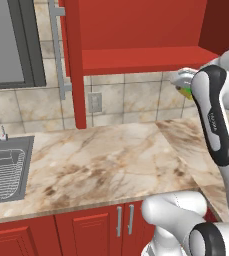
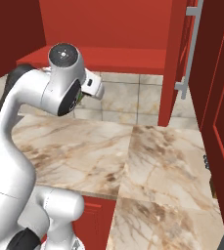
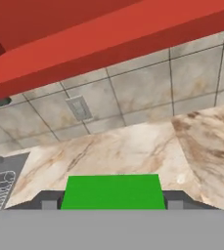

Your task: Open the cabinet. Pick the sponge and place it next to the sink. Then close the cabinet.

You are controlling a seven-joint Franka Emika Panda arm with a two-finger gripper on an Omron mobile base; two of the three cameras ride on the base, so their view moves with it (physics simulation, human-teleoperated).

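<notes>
Sponge in the claw, out of the cabinet, carry to the sink comes next.

Gripper (image 3: 112,205) holds the sponge (image 3: 112,192) by its two short ends, green face toward the hand camera. Cabinet (image 1: 136,35) shelf sits above and behind the claw, doors open. Counter (image 3: 133,146) is below and ahead of it, wall outlet (image 3: 79,108) straight ahead on the tiles. Sink (image 3: 3,183) with its wire rack is well off to the claw's left. My call: swing left, staying low enough to clear the shelf edge and the open left door (image 1: 75,65), set down on bare marble just beside the basin rim, not in it, release only once the sponge rests flat. Hard to read: fingertips mostly cut off at the frame bottom, sponge's yellow layer not visible there; in both base views the arm covers the claw, only a green-yellow sliver shows past the wrist.
</notes>
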